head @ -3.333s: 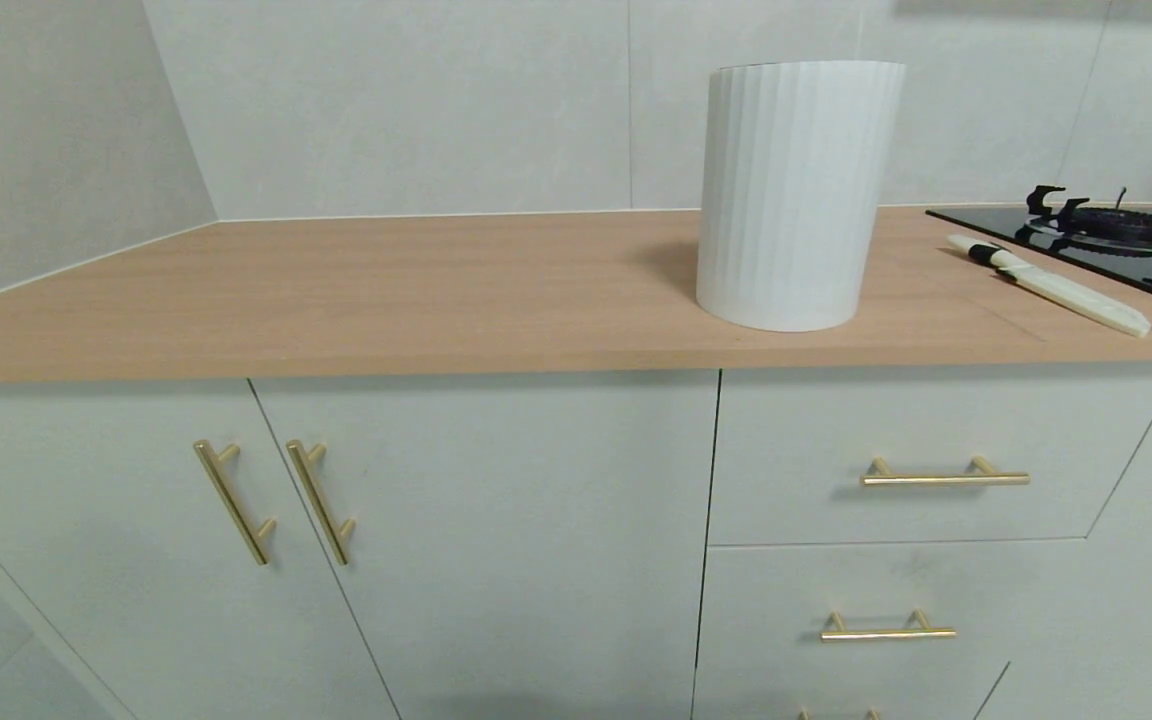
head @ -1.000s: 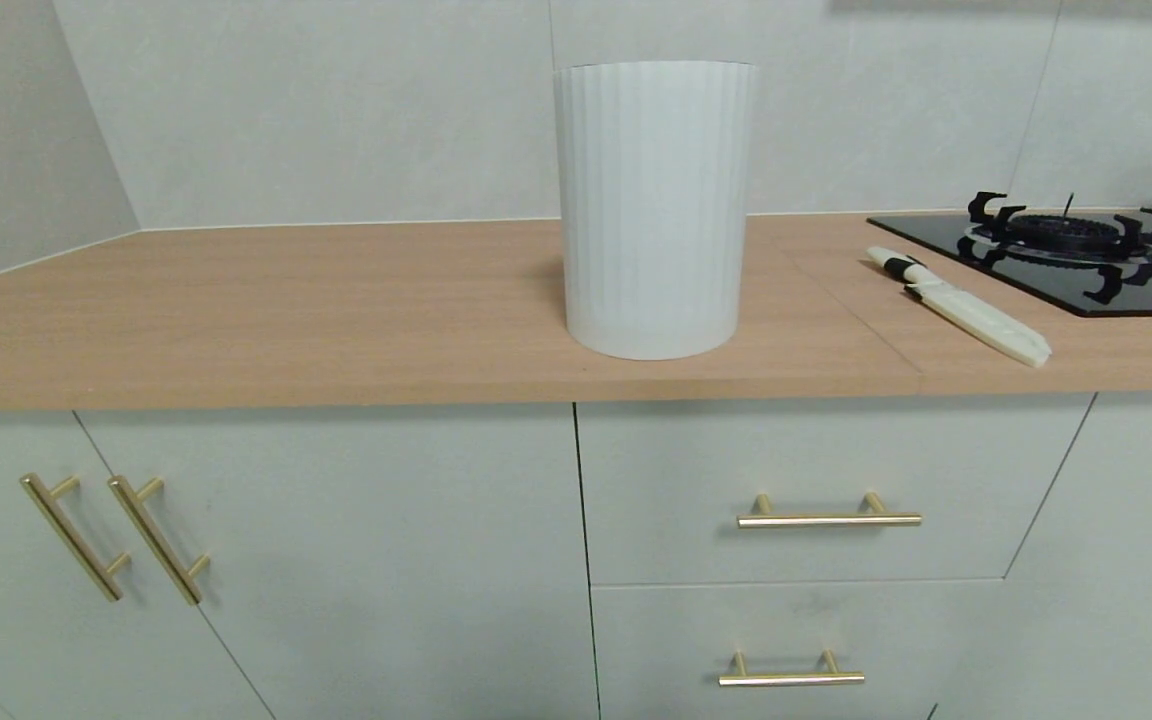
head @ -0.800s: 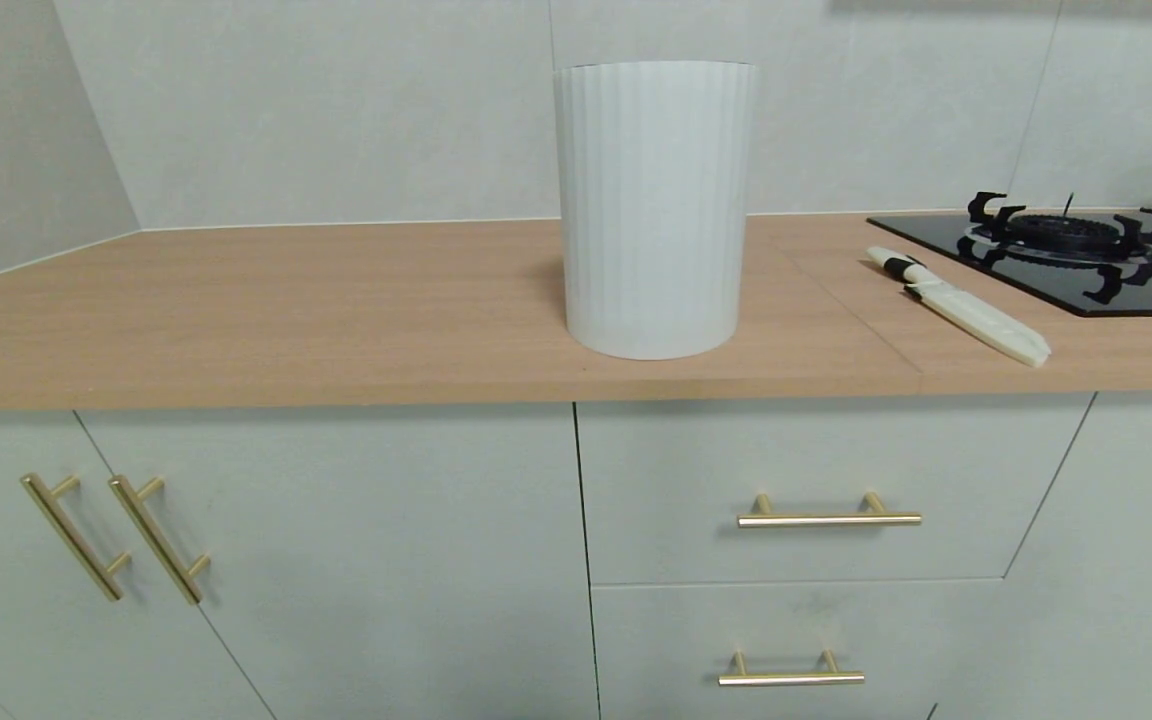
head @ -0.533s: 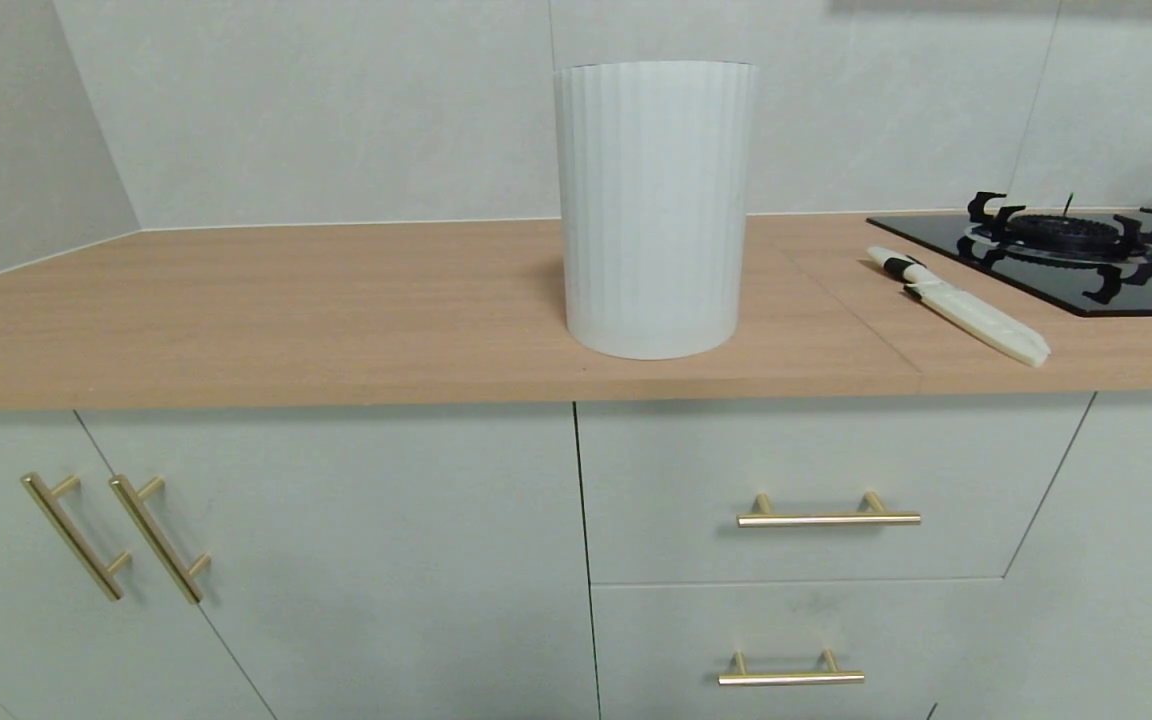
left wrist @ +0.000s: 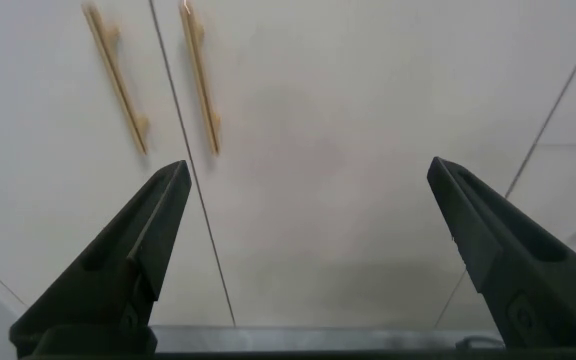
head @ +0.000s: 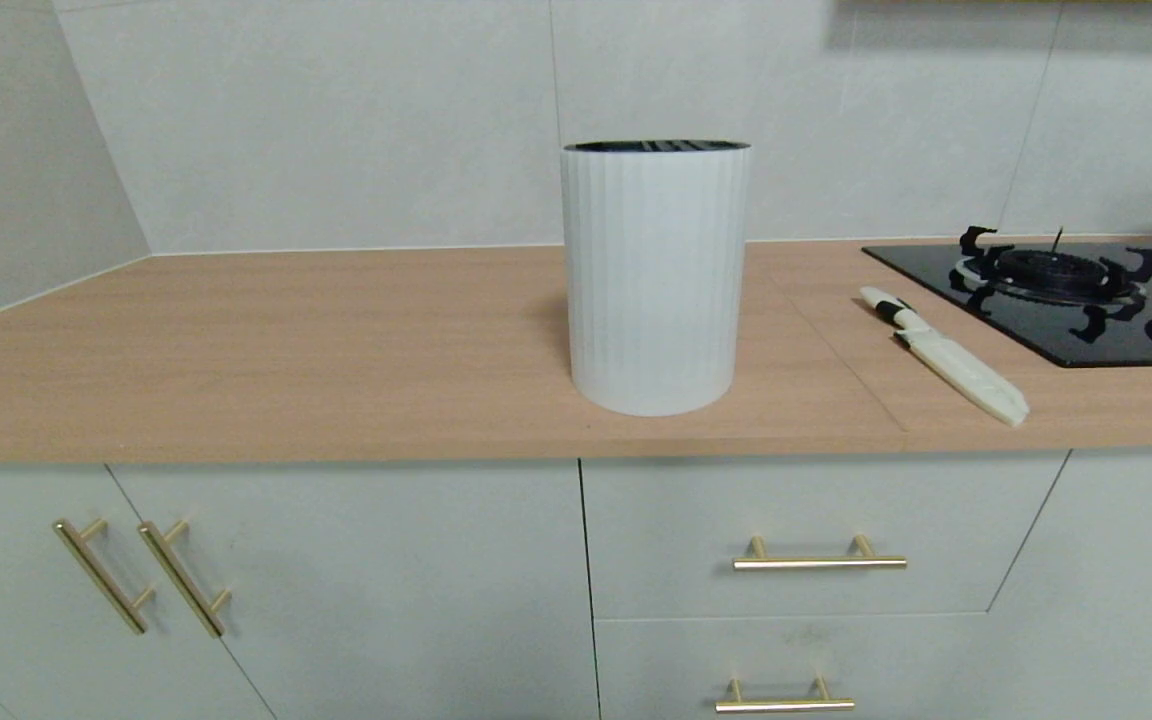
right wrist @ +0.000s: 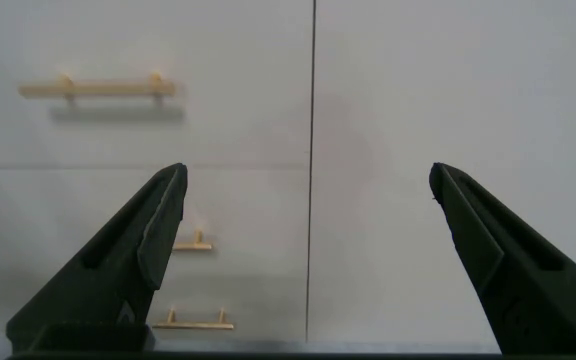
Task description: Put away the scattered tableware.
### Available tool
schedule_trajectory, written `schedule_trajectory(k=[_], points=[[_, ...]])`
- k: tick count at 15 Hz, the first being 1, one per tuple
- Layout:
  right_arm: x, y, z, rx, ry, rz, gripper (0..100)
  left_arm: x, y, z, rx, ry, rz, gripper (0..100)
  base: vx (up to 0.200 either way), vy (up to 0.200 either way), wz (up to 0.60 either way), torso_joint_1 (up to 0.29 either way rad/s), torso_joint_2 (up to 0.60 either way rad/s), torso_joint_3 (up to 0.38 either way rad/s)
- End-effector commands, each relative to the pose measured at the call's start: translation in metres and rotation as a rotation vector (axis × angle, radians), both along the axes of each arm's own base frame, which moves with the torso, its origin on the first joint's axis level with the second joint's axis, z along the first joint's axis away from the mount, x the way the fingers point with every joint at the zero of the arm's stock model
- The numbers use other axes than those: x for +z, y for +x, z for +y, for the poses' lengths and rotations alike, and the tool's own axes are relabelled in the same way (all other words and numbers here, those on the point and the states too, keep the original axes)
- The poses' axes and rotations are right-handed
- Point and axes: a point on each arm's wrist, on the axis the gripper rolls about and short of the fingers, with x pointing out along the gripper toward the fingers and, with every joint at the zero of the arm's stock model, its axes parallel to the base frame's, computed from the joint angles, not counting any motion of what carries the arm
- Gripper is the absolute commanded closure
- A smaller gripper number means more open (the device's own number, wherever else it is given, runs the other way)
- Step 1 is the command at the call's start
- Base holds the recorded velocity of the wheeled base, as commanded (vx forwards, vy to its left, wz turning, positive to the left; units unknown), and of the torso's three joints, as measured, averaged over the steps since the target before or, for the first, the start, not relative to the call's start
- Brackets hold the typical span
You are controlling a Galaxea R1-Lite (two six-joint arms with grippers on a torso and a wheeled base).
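A white knife (head: 943, 354) with a black band on its handle lies flat on the wooden counter (head: 286, 350), to the right of a tall white ribbed holder (head: 653, 275) with a dark slotted top. My left gripper (left wrist: 308, 175) is open and faces white cabinet doors (left wrist: 298, 150) with two gold handles. My right gripper (right wrist: 308, 180) is open too, facing white drawer fronts (right wrist: 168, 200) with gold handles. Nothing is between either pair of fingers.
A black hob (head: 1066, 300) with a burner grate (head: 1051, 270) sits at the counter's right end, just behind the knife. Grey tiled walls (head: 336, 120) close the back and left. Below the counter are cabinet doors (head: 336, 590) and drawers (head: 816, 540).
The head camera has risen or tilted, so the whole scene sits lower and the holder's dark top now shows. Earlier it also shifted sideways. Nothing on the counter moved.
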Motion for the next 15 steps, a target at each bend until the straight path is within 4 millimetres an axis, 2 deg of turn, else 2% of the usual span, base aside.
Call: schedule_trajectory(k=[1, 15], points=[[0.0001, 0.0001, 0.0000, 0.001, 0.000, 0.001, 0, 0.0000, 0.0000, 0.0000, 0.001, 0.000, 0.001, 0, 0.000, 0.000, 0.00, 0.129, -0.50, -0.281], [0.0001, 0.0001, 0.0000, 0.001, 0.000, 0.001, 0, 0.0000, 0.0000, 0.0000, 0.001, 0.000, 0.001, 0, 0.000, 0.000, 0.00, 0.192, -0.48, -0.292]])
